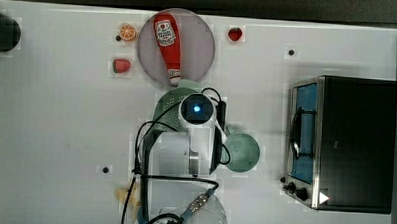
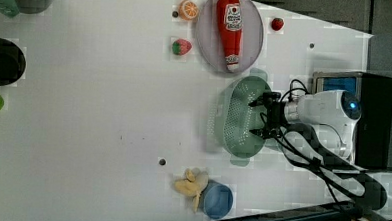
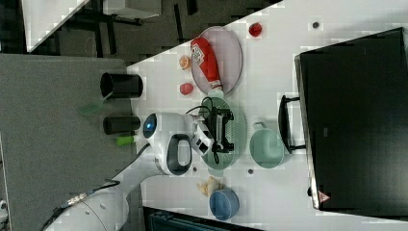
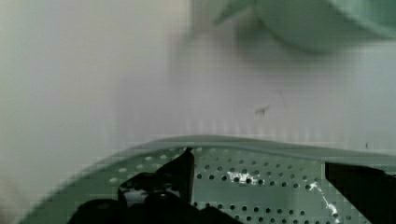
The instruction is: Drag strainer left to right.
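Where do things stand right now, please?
Pincer open, inside pale mint-green perforated plastic strainer. Strainer beside grey-lilac round plate. Round green handled cup on the top view's right.

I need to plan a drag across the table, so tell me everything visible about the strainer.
The strainer is a pale mint-green oval basket, plastic by its look, with rows of tiny holes across its bottom. It sits upright on the white table, between the grey plate and the green cup. The open gripper reaches into it.

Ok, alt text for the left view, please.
A white robot arm holds its open gripper over a mint-green strainer on a white table. A ketchup bottle lies on a grey plate above the strainer in the left view; a blue cup and banana sit below.
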Controlling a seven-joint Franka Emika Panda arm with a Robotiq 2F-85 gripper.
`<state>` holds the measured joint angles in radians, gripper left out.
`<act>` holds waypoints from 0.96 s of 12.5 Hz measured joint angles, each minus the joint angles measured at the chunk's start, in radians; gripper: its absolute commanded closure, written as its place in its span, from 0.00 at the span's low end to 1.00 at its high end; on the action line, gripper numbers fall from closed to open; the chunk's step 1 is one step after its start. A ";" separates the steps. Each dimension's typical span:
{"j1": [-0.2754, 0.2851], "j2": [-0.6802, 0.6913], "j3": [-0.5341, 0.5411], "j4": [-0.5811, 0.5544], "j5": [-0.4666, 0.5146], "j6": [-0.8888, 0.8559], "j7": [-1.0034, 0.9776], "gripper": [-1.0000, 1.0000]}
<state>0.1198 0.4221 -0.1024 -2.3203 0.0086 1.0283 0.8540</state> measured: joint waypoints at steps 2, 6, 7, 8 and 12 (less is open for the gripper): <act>-0.005 -0.003 -0.035 0.002 -0.004 0.015 -0.063 0.00; -0.036 -0.022 -0.006 0.014 -0.027 0.045 -0.163 0.00; -0.036 -0.047 0.011 0.008 0.001 0.043 -0.189 0.00; -0.029 -0.075 0.026 0.008 0.002 0.027 -0.220 0.00; -0.002 -0.243 0.073 0.031 -0.035 -0.179 -0.443 0.00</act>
<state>0.1179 0.1790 -0.0292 -2.2891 -0.0262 0.8491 0.4111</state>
